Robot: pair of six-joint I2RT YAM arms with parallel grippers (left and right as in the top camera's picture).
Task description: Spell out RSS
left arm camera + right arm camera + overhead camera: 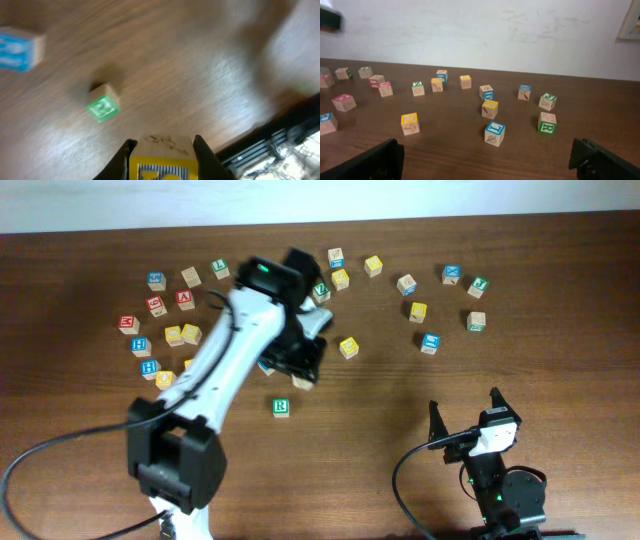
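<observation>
Near the middle of the dark brown wooden table [560, 380], the left gripper [303, 372] is clenched on a small yellow-faced wooden letter cube [161, 159], with its two black fingers pressed against opposite sides. It hangs near the small wooden cube with a green-bordered white face and green R [281, 407], a little beyond it and to its right. That R cube sits alone on bare wood, apart from the scatter of other coloured letter cubes [418, 311] along the far side. The step in hand looks like placing the held cube as the second letter. That calls for lowering it just beside the R cube, on the side where the word reads on, with its edges square and its yellow face up. It should end close without touching, since a nudge would likely slide or turn the light R cube. Parting the jaws only once the cube rests flat should keep it from tipping. The held cube's letter is cut off at the edge of the left wrist view, so I cannot tell whether it is an S. In that view the R cube is blurred, its green face bright and its sides plain pale wood. The right gripper [467, 412] is released and empty, well apart at the near right.
</observation>
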